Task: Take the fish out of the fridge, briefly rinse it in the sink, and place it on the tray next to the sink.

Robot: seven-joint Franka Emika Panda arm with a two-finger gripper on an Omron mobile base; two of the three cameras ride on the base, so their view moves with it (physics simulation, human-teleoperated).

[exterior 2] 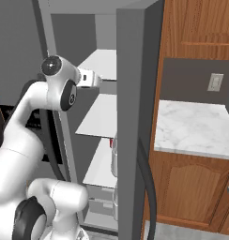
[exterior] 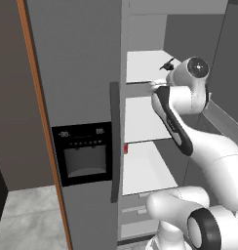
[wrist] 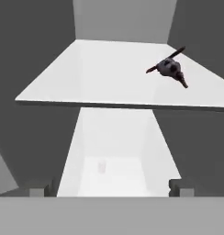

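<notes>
The first step was in hand: the fridge [exterior: 87, 73] stood with its right door open, and the gripper [wrist: 111, 190] was held at the mouth of the compartment, level with the front edge of the upper shelf [wrist: 100, 78]. The jaws were spread wide and nothing was held between them. The fish [wrist: 170, 69], small and dark, lay on that shelf ahead of the jaws, beyond them and off to one side, well apart from both fingertips. The next move was judged to call for a reach forward over the shelf and a shift sideways until the fish sat between the jaws. Pale characters were seen on the black dispenser panel [exterior: 83, 154].
</notes>
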